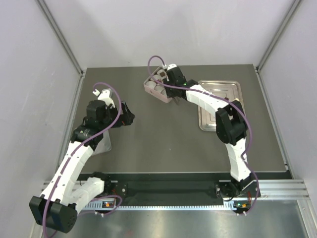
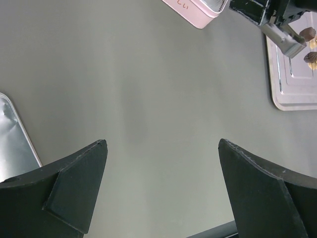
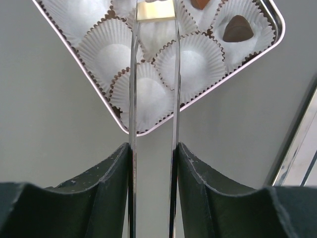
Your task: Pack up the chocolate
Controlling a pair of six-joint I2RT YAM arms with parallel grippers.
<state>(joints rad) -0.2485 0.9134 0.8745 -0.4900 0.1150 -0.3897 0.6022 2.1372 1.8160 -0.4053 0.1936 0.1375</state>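
The pink box (image 3: pixel 101 101) lies open under my right gripper (image 3: pixel 154 145), its white paper cups (image 3: pixel 195 62) mostly empty. One dark chocolate (image 3: pixel 237 29) sits in a cup at the box's right corner. My right gripper (image 1: pixel 174 83) is shut on metal tongs (image 3: pixel 132 74), and a small tan piece (image 3: pixel 155 10) sits between the tong tips above the cups. More chocolate (image 2: pixel 308 33) lies on the metal tray (image 2: pixel 292 84). My left gripper (image 2: pixel 162 143) stands open over bare table, well left of the box (image 1: pixel 153 88), with nothing in it.
The metal tray (image 1: pixel 220 106) lies right of the box, partly under the right arm. A silvery lid (image 1: pixel 101 144) rests by the left arm, its corner (image 2: pixel 15 139) beside my left finger. Grey walls enclose the table on three sides.
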